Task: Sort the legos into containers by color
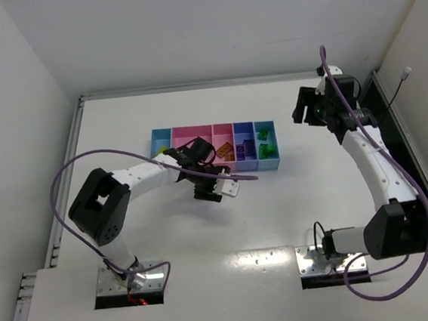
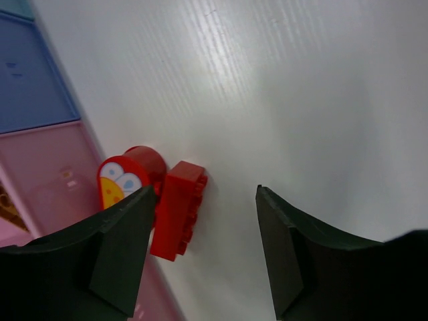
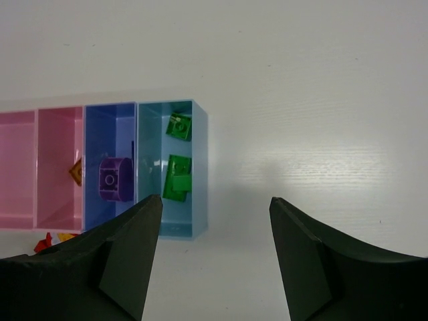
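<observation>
In the left wrist view a red brick (image 2: 177,210) lies on the white table beside a round red piece with a printed face (image 2: 127,177), both against the front wall of a pink bin (image 2: 47,180). My left gripper (image 2: 204,247) is open above the brick. Its left finger (image 2: 120,254) is close to the brick, and a wide gap separates the brick from the right finger. The containers (image 1: 268,166) hold green bricks (image 3: 176,177), a round purple piece (image 3: 114,179) and an orange piece (image 3: 75,171). My right gripper (image 3: 214,254) hangs open and empty above bare table to the right of the row.
A yellow-green piece (image 1: 163,148) sits in the far-left light blue bin. Small red and orange bits (image 3: 45,242) lie on the table just in front of the pink bins. The left arm reaches over the front of the bin row. White walls enclose the table.
</observation>
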Action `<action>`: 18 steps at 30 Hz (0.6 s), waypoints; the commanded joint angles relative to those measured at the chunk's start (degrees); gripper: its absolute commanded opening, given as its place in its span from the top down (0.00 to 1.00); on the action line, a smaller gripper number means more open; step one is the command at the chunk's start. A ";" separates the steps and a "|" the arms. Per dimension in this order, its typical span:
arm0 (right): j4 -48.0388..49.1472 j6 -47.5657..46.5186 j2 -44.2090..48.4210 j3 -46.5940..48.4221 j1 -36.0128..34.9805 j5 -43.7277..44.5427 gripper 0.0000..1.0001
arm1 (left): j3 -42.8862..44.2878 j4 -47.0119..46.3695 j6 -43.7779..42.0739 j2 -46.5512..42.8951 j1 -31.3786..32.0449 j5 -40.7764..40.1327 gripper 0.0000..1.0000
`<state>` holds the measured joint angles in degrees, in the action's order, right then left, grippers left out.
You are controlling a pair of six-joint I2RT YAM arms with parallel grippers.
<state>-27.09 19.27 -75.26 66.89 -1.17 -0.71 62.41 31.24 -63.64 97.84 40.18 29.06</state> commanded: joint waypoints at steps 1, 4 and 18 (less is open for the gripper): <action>1.52 -0.19 1.70 -1.24 0.55 -2.97 0.32 | 2.10 -3.99 -3.16 -0.20 -0.81 0.03 0.32; 1.52 -0.19 1.70 -1.77 1.08 -3.77 0.32 | 1.57 -5.22 -3.95 0.41 -1.34 -1.02 0.26; 1.52 0.33 0.65 -2.82 3.89 -8.78 0.32 | 5.35 -6.90 -7.20 6.40 -3.53 -3.31 0.14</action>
<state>-27.07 19.31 -75.05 64.69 1.87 -7.14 65.14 26.02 -68.18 103.53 38.28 25.23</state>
